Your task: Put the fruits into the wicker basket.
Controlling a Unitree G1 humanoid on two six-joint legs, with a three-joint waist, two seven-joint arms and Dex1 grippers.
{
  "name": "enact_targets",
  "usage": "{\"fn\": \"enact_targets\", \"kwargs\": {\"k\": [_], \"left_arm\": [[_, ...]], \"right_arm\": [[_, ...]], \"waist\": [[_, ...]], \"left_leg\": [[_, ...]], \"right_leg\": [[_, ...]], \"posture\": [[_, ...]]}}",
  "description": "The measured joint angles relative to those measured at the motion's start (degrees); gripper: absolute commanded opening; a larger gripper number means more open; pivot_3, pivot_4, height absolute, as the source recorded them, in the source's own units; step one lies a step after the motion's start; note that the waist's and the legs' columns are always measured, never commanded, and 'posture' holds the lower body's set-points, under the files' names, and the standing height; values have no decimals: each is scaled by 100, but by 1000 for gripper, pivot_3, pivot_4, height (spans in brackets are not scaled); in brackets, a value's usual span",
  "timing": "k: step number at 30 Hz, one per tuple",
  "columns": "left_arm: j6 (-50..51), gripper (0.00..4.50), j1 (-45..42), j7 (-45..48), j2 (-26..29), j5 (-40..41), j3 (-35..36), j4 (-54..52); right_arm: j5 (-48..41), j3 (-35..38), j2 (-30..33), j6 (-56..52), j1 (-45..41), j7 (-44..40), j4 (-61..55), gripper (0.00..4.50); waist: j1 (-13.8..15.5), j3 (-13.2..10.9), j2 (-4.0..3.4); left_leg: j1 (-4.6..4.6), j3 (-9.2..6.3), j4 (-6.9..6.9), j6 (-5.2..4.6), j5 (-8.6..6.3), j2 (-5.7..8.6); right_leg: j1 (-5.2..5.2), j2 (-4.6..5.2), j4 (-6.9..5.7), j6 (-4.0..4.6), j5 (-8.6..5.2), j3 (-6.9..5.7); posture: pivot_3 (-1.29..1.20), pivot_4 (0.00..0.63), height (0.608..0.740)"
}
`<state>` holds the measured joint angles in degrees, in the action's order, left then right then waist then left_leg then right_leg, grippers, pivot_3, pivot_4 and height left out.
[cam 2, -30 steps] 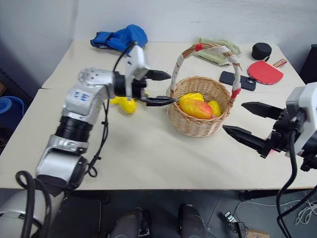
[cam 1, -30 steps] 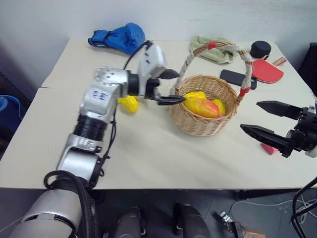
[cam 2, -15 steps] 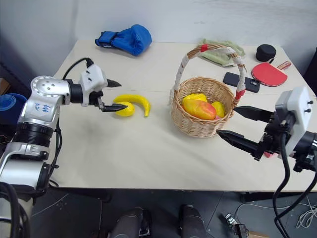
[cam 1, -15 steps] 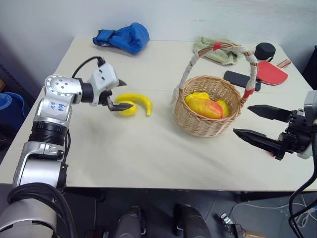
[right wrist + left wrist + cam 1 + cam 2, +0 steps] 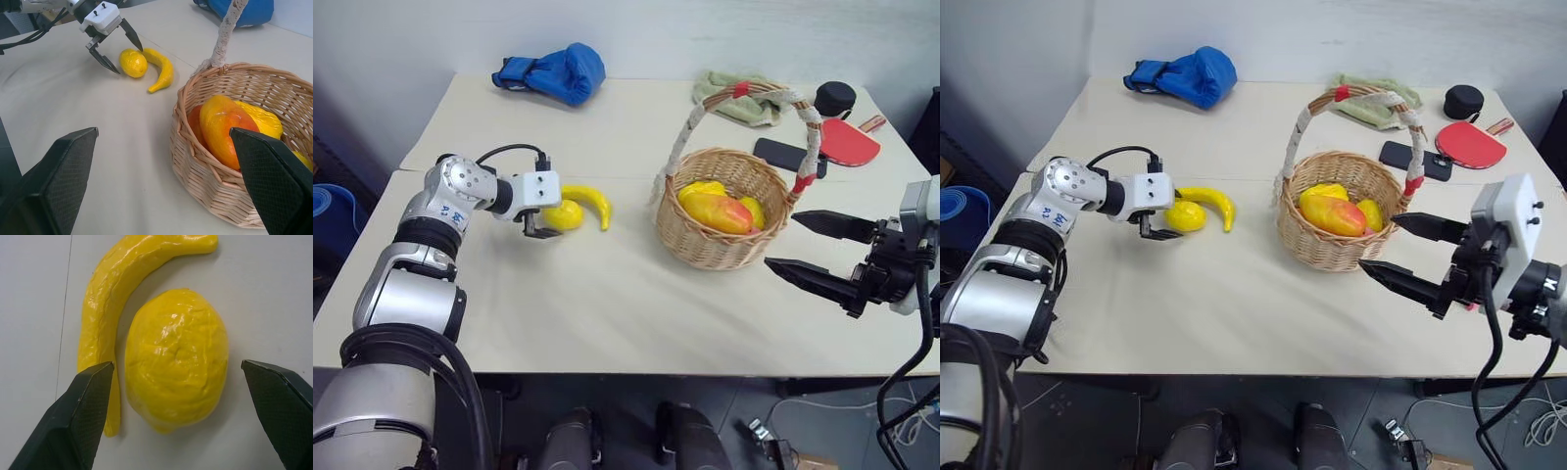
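A yellow lemon (image 5: 565,215) lies on the table against the inner curve of a yellow banana (image 5: 594,202), left of the wicker basket (image 5: 720,252). My left gripper (image 5: 551,217) stands open low over the table, its fingers on either side of the lemon (image 5: 176,360) without touching it. The banana (image 5: 122,284) lies just past one fingertip. A mango (image 5: 715,211) with a red blush lies inside the basket, with more yellow fruit beside it. Right of the basket my right gripper (image 5: 783,240) hangs open and empty, pointing at the basket (image 5: 230,181).
A blue boxing glove (image 5: 553,73) lies at the back left. At the back right, behind the basket, are a green cloth (image 5: 729,93), a black phone (image 5: 783,152), a red paddle (image 5: 847,142) and a round black object (image 5: 834,96).
My left gripper has swung away from the basket's rim, leftward and down, and now brackets the lemon. The right gripper has shifted slightly left, toward the basket.
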<state>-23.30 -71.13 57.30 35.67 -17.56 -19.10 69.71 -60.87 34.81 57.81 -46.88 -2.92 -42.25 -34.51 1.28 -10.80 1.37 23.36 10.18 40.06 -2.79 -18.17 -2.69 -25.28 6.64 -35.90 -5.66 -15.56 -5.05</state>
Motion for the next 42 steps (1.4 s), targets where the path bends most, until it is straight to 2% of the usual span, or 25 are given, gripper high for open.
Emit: {"fn": "enact_targets", "kwargs": {"k": [3, 5, 8, 12, 15, 17, 20, 24, 28, 32, 38, 42], "left_arm": [[1, 2916, -4, -42, -39, -74, 2, 72], [0, 2589, -10, -92, -42, -114, 1, 77], [-14, 2573, -10, -66, -46, -131, 10, 75], [78, 2572, 69, 944, -145, 320, 301, -242], [947, 2572, 387, 2098, -352, 1325, 742, -1573], [1803, 2572, 473, 2228, -581, 1747, 865, -2540], [3287, 2572, 465, 1666, -1117, 2069, 994, -3902], [5039, 2572, 352, 454, -1991, 2114, 987, -4797], [5732, 2572, 230, -439, -2617, 2002, 826, -4940], [5798, 2572, 11, -1414, -3154, 1681, 612, -4674], [5862, 4417, -38, -1870, -3410, 1623, 564, -4373], [5863, 4463, -57, -1909, -3379, 1620, 551, -4250]], "right_arm": [[-12, 0, 0, 0, -7, 37, -8, 4500], [-15, 0, 0, 0, -39, 49, -7, 4500], [-17, 0, 1, 0, -85, 56, -7, 4500], [-19, 0, 2, -3, -106, 56, -3, 4500], [-50, 17, 4, -31, -105, 60, -4, 4500], [-70, 54, 4, -56, -83, 71, -13, 4500], [-107, 163, 4, -77, -24, 101, -40, 4500], [-137, 215, 4, -84, 27, 181, -141, 4500], [-138, 277, 1, -83, 154, 251, -160, 4500], [-138, 293, -4, -66, 171, 334, -261, 4500], [-33, 298, -9, -52, 185, 533, -284, 4500], [144, 298, -8, -46, 179, 624, -171, 4500]], "waist": [[-10, 0, 0], [-9, 0, 0], [-9, 0, 0], [-11, 0, 0], [10, 0, 0], [16, 0, 0], [10, 0, 0], [4, 0, 0], [-5, 0, 0], [9, 0, 0], [6, 0, -1], [7, 0, -1]], "left_leg": [[0, 0, 0, 1, -1, -1], [0, 0, 0, 1, -1, -1], [0, 0, 0, 1, -1, -1], [3, 1, 1, 2, -1, -2], [10, -5, 7, 2, 0, -1], [18, -11, 13, -1, 1, 1], [12, -16, 15, -7, 2, 4], [-8, -21, 14, -8, 2, 4], [-11, -21, 10, -7, 2, 2], [-11, -22, 10, -8, 2, 3], [-11, -22, 5, -7, 2, 2], [-11, -22, 5, -7, 2, 2]], "right_leg": [[-1, 0, -1, 0, 0, -6], [-1, 1, -1, 0, 0, -7], [-1, 2, -1, 0, 0, -7], [-3, 2, -1, 1, 0, -12], [-2, 4, -6, 1, 0, -15], [0, 3, -9, -3, 2, -14], [16, -1, -7, -15, 9, -9], [40, -4, 13, -18, 10, -8], [40, -6, 20, -17, 10, -7], [41, -3, 26, -17, 10, -7], [38, -2, 26, -14, 8, -9], [39, -1, 27, -14, 8, -9]], "posture": [[0, 150, 740], [0, 150, 740], [0, 150, 740], [0, 150, 740], [0, 150, 740], [0, 150, 740], [0, 150, 740], [0, 150, 740], [0, 150, 740], [0, 150, 740], [0, 150, 740], [0, 150, 740]]}}
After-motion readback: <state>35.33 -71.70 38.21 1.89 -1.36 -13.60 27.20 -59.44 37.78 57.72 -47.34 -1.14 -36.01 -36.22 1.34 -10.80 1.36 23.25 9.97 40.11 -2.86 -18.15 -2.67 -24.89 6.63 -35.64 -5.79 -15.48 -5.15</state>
